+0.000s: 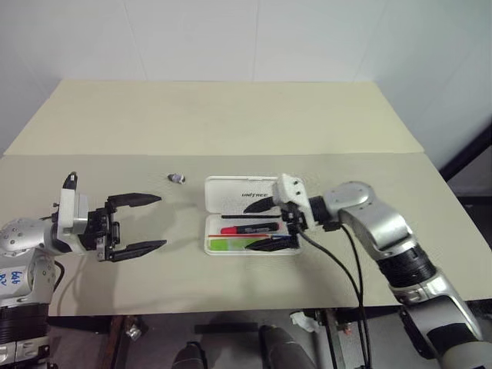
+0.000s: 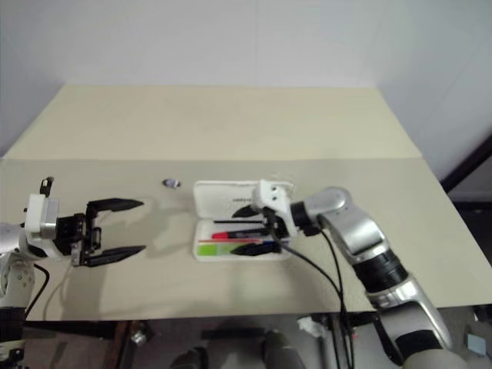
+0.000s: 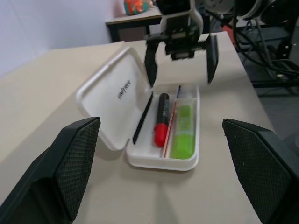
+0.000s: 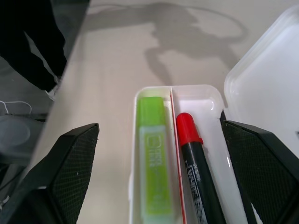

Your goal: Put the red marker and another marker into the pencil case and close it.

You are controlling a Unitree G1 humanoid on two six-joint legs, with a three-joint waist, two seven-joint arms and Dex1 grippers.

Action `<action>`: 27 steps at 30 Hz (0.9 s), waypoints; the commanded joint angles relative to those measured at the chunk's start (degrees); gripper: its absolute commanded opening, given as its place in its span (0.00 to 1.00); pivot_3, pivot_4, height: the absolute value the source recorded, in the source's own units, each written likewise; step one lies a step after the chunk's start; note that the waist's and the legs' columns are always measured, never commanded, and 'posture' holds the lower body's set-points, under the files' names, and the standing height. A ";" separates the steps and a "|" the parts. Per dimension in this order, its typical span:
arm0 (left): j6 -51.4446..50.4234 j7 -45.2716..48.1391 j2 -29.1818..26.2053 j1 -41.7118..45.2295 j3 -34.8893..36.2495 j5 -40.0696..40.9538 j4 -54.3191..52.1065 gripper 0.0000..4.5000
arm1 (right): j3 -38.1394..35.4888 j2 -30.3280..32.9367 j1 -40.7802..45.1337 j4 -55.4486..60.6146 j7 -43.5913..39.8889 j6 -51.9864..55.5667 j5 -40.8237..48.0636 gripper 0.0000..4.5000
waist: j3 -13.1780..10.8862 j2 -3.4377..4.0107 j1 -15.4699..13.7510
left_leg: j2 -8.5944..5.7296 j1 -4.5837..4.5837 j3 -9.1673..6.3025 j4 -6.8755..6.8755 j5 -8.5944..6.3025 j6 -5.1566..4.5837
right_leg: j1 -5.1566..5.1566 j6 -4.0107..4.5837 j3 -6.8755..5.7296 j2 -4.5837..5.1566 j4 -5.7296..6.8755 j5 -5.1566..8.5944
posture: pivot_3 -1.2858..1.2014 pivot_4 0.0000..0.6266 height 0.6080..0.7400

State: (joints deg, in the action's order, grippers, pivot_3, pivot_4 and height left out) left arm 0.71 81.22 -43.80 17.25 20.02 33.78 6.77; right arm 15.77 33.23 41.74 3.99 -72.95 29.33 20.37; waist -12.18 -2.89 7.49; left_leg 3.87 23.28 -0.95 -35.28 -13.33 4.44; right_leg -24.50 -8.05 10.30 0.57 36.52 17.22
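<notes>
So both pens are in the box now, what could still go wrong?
The right gripper hangs open right over the pencil case, so it might bump the red marker or green marker. The lid stands open; a push to close it could slide the case across the table or catch on a marker.

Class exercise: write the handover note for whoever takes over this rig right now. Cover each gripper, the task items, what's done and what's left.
Left gripper: open, empty, hovering left of the pencil case.
Right gripper: open, empty, poised over the case's tray.
Red marker and green marker: both lying in the tray, in separate compartments.
Done: both markers loaded.
Left: swing the open lid shut.
</notes>
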 commanded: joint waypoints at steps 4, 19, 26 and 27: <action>3.94 -5.16 -0.56 5.31 -1.70 -5.74 6.98 1.00 | -12.25 1.22 -5.47 4.89 -5.11 -2.69 12.61 1.00 | 0.01 -0.01 -0.35 | 0.00 0.00 0.00 -0.04 0.00 0.00 | 0.01 -0.03 0.01 -0.02 0.01 0.00 | 0.52 0.24 1.00; 19.29 -15.12 -1.96 34.94 -11.94 -25.83 50.59 1.00 | -14.59 3.62 -8.04 1.90 -1.49 -7.82 9.52 1.00 | 0.01 -0.01 -0.97 | -0.03 0.01 0.00 -0.42 0.00 -0.01 | 0.02 -0.10 0.04 -0.07 0.34 -0.02 | 0.52 0.24 1.00; 23.66 -17.69 -1.75 43.02 -17.37 -33.68 61.38 1.00 | -14.70 3.35 -8.80 2.32 0.08 -8.81 9.19 1.00 | 0.00 -0.02 -1.43 | -0.03 0.06 -0.01 -0.41 0.00 -0.01 | -0.01 -0.11 0.02 -0.08 0.38 0.02 | 0.52 0.24 1.00; 23.69 -18.24 -1.88 43.89 -18.10 -34.80 62.41 1.00 | -14.67 3.31 -8.91 2.43 0.26 -8.91 9.23 1.00 | 0.00 -0.02 -1.50 | -0.03 0.06 -0.01 -0.41 0.00 -0.01 | -0.01 -0.11 0.02 -0.08 0.39 0.02 | 0.52 0.24 1.00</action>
State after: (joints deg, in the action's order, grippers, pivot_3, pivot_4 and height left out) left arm 23.06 64.06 -44.99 59.03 2.59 0.73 68.17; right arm 2.53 36.31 32.95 4.99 -73.19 21.32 29.27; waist -12.18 -2.90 6.00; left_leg 3.83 23.33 -0.95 -35.69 -13.33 4.43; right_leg -24.51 -8.16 10.32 0.49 36.91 17.24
